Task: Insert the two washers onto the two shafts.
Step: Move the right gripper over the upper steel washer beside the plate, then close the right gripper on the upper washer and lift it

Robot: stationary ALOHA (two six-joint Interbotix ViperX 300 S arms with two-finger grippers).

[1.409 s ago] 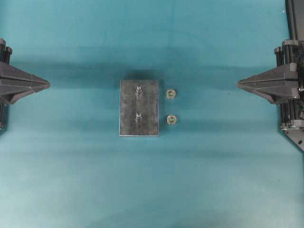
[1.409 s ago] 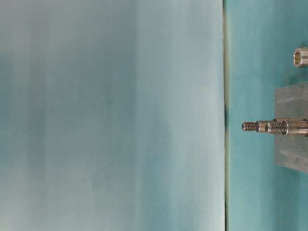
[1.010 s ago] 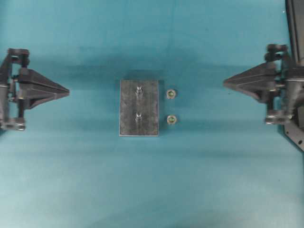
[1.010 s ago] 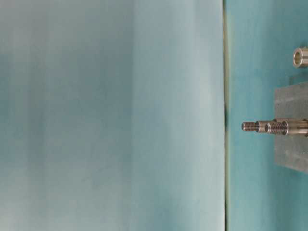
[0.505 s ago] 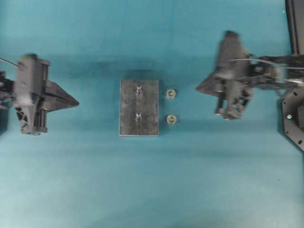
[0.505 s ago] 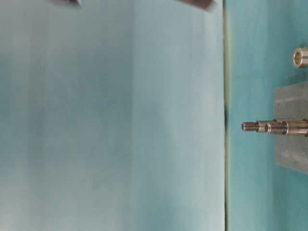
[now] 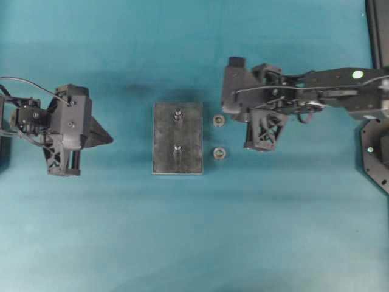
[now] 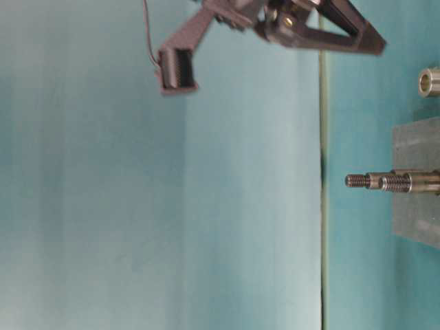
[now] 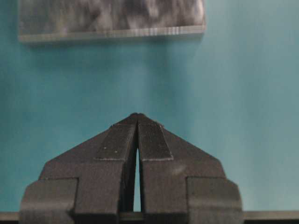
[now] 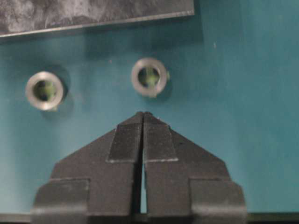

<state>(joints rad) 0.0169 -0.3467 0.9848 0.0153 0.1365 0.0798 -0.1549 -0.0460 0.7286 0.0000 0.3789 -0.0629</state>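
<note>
A grey metal block lies mid-table with two upright threaded shafts. Two metal washers lie on the teal table just right of it. My right gripper is shut and empty, its tips just short of the far washer. The other washer lies to the left in the right wrist view. My left gripper is shut and empty, well left of the block. In the table-level view the right gripper hangs above a washer, and the shafts show.
The right arm stretches in from the right edge. A dark base plate sits at the right edge. The block's edge fills the top of the right wrist view.
Both arms have swung in from the table's sides toward the block. The right gripper has come furthest and tilted down beside the washers. Both stay shut.
</note>
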